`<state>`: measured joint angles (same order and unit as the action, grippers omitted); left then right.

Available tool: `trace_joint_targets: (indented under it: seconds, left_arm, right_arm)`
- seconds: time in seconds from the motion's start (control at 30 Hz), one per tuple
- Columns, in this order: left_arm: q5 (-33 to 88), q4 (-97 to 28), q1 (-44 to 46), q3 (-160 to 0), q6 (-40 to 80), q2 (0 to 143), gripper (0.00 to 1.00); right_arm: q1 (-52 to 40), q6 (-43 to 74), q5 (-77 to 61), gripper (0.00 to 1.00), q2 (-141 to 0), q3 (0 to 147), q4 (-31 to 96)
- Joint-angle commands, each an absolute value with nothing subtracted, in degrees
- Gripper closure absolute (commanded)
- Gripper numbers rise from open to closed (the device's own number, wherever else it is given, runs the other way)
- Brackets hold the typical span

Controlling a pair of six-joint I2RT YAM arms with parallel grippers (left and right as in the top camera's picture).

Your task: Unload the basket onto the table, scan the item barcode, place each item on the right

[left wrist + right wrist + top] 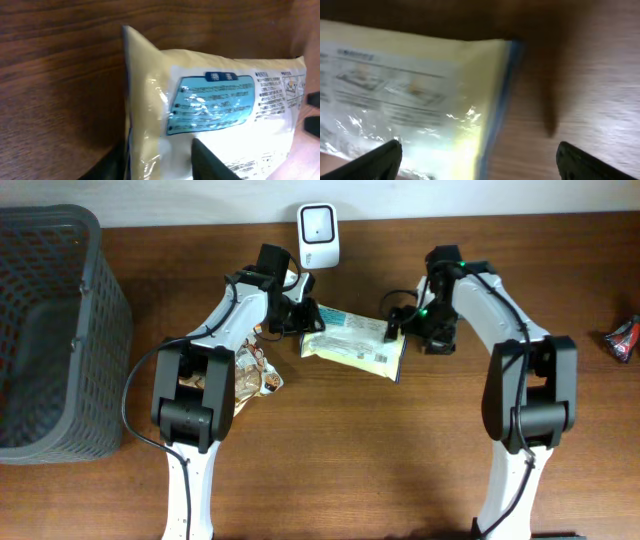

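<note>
The item is a pale yellow and white plastic packet [352, 346] with a blue label and printed text, lying at mid table in front of the white scanner [317, 235]. My left gripper [304, 320] has its two black fingers closing on the packet's left end [150, 100], one on each side of the edge, as the left wrist view shows [160, 162]. My right gripper [398, 330] stands wide open over the packet's right, blue-trimmed edge [492, 110], one finger above the packet and the other above bare wood [480, 155]. No barcode is clearly visible.
A grey mesh basket [50, 330] fills the far left of the table. Other snack packets [255, 375] lie under my left arm. A red wrapped item [624, 338] sits at the right edge. The wall runs close behind the scanner.
</note>
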<state>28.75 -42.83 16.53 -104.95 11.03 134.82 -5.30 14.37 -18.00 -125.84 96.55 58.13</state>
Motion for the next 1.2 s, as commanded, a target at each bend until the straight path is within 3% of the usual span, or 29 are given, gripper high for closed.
trace_joint_targets:
  seconds: [0.0,0.23,0.37,0.67,0.87,1.17]
  left_arm:
    - [29.80,-43.27,16.86,-105.06,10.59,137.86,0.99]
    - [26.00,-44.91,16.03,-106.28,10.55,133.56,1.00]
    - [13.85,-48.69,14.70,-108.66,10.22,125.36,1.00]
    - [-8.01,-49.87,15.16,-109.30,-4.64,107.81,1.00]
    - [-26.20,-50.19,18.83,-109.23,-7.66,107.90,1.00]
    - [-28.32,-52.75,29.63,-109.21,-7.31,116.79,1.00]
  right_arm:
    - [-7.01,13.96,-20.60,0.01,-124.22,95.15,56.84]
    - [-6.72,13.93,-19.49,0.02,-123.35,96.12,61.73]
    - [-4.71,13.74,-16.67,0.01,-120.64,99.26,67.20]
    - [-3.73,12.21,-15.84,0.02,-109.78,100.31,70.78]
    - [-3.73,10.98,-15.84,0.02,-109.21,100.31,73.30]
    - [-3.73,9.47,-15.84,0.02,-109.21,100.29,74.28]
